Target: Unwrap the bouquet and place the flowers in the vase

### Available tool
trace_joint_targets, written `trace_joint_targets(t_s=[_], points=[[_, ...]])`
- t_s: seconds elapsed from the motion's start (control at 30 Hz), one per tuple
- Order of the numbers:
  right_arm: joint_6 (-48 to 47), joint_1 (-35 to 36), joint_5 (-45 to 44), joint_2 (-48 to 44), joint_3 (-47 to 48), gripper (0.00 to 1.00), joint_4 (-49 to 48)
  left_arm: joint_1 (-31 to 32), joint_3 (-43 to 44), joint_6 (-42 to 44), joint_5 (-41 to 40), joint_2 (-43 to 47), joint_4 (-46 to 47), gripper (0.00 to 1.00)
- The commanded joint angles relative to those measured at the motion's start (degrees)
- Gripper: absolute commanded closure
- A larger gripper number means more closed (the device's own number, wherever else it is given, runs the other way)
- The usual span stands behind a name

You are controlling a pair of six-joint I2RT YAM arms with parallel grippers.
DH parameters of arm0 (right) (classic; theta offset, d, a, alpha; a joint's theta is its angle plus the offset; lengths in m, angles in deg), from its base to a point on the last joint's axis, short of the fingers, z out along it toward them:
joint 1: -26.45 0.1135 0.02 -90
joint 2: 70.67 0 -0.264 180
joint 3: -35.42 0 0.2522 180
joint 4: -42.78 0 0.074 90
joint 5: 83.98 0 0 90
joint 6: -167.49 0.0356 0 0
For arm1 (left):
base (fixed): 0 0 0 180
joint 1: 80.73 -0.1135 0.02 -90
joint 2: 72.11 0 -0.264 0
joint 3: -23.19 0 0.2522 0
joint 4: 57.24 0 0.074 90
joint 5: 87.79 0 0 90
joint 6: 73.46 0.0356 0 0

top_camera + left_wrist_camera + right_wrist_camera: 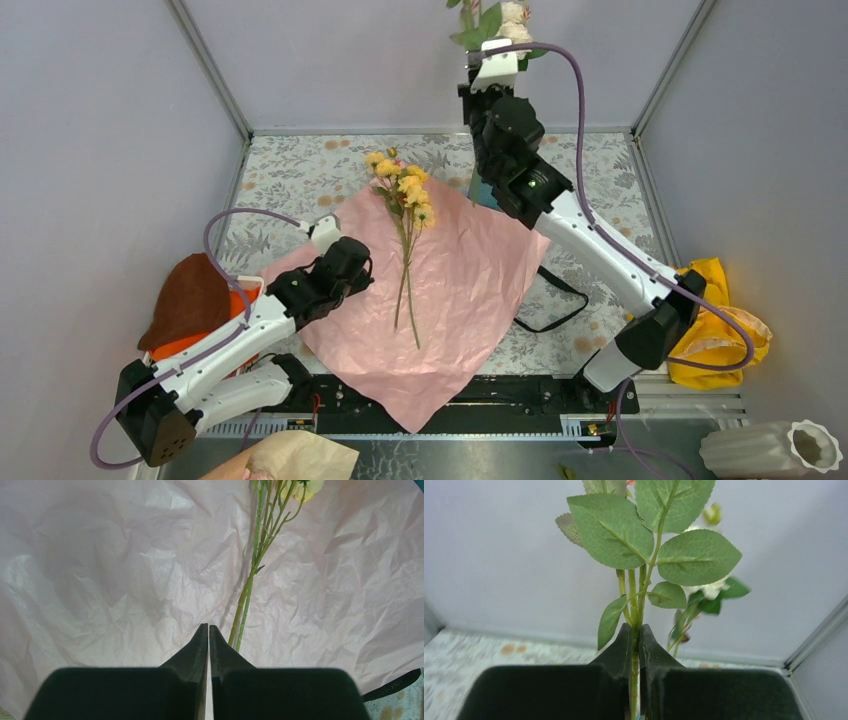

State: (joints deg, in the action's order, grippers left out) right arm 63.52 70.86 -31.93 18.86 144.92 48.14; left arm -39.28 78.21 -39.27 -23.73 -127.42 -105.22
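Over pink paper (470, 270) the left gripper (208, 627) sits clenched, apparently empty; wrist and top views show the right gripper (635, 627) grasping flowers (614, 530).

On the paper (470, 290) spread over the table (300, 170), flowers (410, 192) are laid, and the vase (484, 192) is stood just behind its far corner.
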Motion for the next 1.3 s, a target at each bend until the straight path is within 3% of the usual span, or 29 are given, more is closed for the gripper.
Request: trace_joint_targets(t_s=[0.0,0.2,0.5,1.1,1.2,1.27], points=[[-9.1,-6.0,-1.6,4.4,3.6,1.00,-20.6,-0.4,-0.5,0.9,-2.0,1.1,1.4,0.92],[-9.6,-9.9,2.3,9.8,9.8,1.00,-23.6,-0.4,-0.4,1.3,-2.7,0.8,1.2,0.92],[-10.2,-11.4,5.4,13.6,11.6,1.00,-27.2,-0.4,0.6,1.9,-3.2,-1.3,1.3,0.92],[-0.2,-11.4,8.7,0.4,-23.8,1.00,-37.3,-0.4,-0.7,1.4,-2.9,-0.2,1.4,0.92],[0.6,-11.4,8.4,-0.3,-25.2,0.92,-34.8,-0.4,-0.9,1.3,-3.0,0.1,1.5,0.92],[1.6,-11.4,8.3,-0.9,-26.2,0.79,-33.5,-0.5,-0.9,1.2,-2.8,0.0,1.5,0.92]])
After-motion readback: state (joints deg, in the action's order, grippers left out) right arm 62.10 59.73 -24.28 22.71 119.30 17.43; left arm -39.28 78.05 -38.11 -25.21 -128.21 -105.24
